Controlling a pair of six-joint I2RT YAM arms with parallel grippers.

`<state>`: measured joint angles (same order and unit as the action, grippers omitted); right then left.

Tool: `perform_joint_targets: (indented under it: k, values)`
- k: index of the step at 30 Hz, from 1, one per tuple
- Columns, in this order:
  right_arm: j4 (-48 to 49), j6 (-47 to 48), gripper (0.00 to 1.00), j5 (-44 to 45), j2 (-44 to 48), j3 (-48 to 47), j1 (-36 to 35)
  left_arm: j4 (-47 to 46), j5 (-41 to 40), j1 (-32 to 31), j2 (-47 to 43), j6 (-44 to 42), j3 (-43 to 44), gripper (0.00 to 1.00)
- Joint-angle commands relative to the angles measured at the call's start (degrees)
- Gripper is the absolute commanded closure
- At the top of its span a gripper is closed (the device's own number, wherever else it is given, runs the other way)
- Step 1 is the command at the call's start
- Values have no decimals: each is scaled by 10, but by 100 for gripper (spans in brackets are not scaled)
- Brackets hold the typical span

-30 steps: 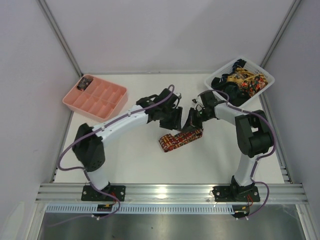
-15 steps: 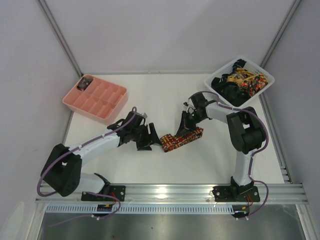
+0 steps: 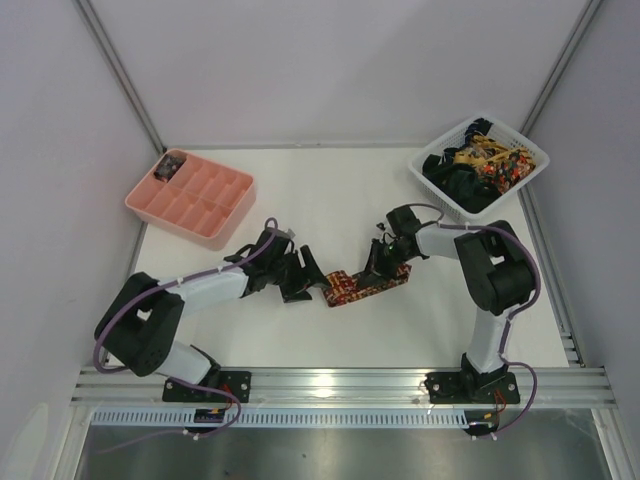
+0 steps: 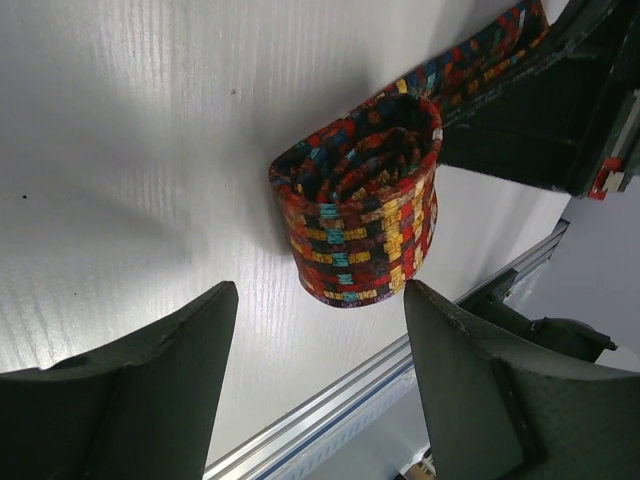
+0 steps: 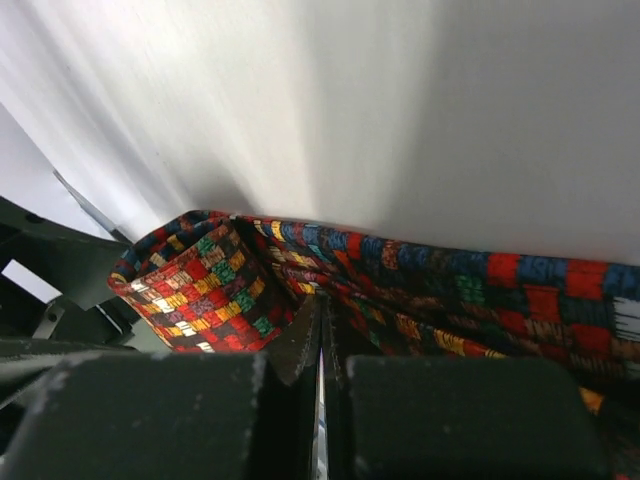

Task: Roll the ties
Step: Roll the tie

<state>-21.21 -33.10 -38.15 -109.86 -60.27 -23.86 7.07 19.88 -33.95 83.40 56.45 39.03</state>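
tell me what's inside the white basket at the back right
The white basket holds a tangled heap of ties, yellow, orange and red patterned ones mixed with dark ones. How many there are, and what lies under the heap, is covered.

No readable text or labels.

Enclosed by pale grey walls on three sides; based on a white, softly glaring surface; edged nearest with a metal rail.
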Motion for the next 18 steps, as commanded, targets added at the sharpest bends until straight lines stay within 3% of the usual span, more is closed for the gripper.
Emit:
perform_joint_targets:
  k: [1,7,18]
  values:
    - [47,-55,100,53,42,64,-4,-12,4,-2,9,-2,22,27]
    - [67,-88,100,59,90,83,-1,-21,31,-2,22,-15,16,27]
    - [-35,23,99,49,74,-14,-1,-34,50,-5,18,-19,17,29]
